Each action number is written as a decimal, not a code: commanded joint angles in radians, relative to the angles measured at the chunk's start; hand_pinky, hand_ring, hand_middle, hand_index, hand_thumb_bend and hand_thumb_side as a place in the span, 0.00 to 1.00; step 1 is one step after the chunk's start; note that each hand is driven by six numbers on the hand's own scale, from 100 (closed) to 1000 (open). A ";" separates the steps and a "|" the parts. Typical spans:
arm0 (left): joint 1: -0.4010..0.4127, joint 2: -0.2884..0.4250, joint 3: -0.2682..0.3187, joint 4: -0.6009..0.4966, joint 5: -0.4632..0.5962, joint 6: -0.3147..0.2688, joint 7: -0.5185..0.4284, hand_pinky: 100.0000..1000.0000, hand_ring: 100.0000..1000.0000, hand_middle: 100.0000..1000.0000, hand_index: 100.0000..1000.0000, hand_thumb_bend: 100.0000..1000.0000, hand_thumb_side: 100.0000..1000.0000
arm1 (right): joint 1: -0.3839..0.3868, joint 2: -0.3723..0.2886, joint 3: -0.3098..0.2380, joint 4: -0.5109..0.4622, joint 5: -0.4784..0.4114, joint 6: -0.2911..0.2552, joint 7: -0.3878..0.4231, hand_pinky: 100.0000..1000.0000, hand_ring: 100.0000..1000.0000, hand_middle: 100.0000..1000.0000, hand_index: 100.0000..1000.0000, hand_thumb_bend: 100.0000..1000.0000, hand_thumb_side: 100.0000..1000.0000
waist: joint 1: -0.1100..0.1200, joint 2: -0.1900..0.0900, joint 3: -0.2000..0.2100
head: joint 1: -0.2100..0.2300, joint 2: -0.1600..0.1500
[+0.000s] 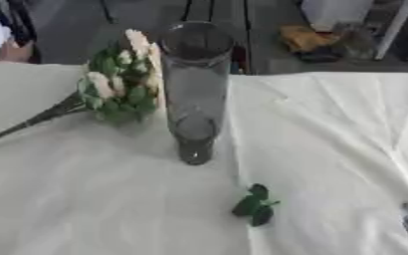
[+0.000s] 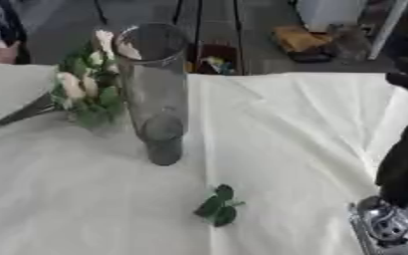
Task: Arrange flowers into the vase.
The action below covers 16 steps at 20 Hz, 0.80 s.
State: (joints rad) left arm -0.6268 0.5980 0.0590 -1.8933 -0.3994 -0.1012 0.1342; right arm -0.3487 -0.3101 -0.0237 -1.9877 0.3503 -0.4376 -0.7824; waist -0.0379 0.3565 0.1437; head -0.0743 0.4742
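**Vase upright, flowers beside it, one sprig lying loose**

From my seat I see the desk (image 1: 329, 149) covered in a pale cream cloth (image 2: 286, 124) with creases running across it. A tall clear glass vase (image 1: 194, 89) stands upright left of centre, and I can see nothing inside it. Just to its left lies a bunch of flowers (image 1: 120, 82), cream buds among green leaves, the heads close against the vase wall; I cannot tell if they touch it. The dark stems (image 1: 33, 119) trail off toward the left edge. Nearer to me, well apart from the vase, a small green leafy sprig (image 1: 255, 204) lies flat on the cloth.

My right hand (image 2: 399, 174) shows at the right edge in the right eye view, dark with a silver part below it; I cannot tell whether its fingers are apart or together. My left hand shows in neither view.
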 commanded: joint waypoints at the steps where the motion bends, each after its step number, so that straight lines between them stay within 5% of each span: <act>1: -0.017 0.102 0.003 0.035 -0.046 0.045 -0.030 0.84 0.93 0.99 1.00 0.00 1.00 | 0.000 -0.028 0.001 -0.012 -0.003 -0.009 -0.004 0.56 0.63 0.54 0.73 0.00 1.00 | 0.009 -0.027 -0.002 | 0.007 -0.001; 8: -0.025 0.260 -0.037 0.165 -0.140 0.143 -0.125 0.85 0.96 1.00 1.00 0.00 1.00 | 0.005 -0.033 0.008 -0.012 -0.006 -0.008 0.004 0.56 0.63 0.54 0.73 0.00 1.00 | 0.014 -0.029 -0.011 | 0.012 0.000; 13: -0.050 0.404 -0.046 0.226 -0.100 0.204 -0.269 0.87 0.98 1.00 1.00 0.15 1.00 | 0.001 -0.028 0.017 -0.012 -0.012 -0.006 0.011 0.56 0.63 0.53 0.73 0.00 1.00 | 0.009 -0.026 -0.029 | 0.029 -0.005; 16: -0.083 0.424 -0.034 0.258 -0.106 0.219 -0.348 0.88 0.99 1.00 1.00 0.18 1.00 | 0.002 -0.026 0.023 -0.012 -0.016 -0.004 0.018 0.56 0.63 0.53 0.73 0.00 1.00 | 0.009 -0.023 -0.033 | 0.034 -0.009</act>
State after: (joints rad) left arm -0.6928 0.9687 0.0050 -1.6407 -0.5057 0.1106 -0.1821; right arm -0.3385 -0.3201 -0.0014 -1.9877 0.3401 -0.4332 -0.7605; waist -0.0330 0.3522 0.1102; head -0.0449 0.4732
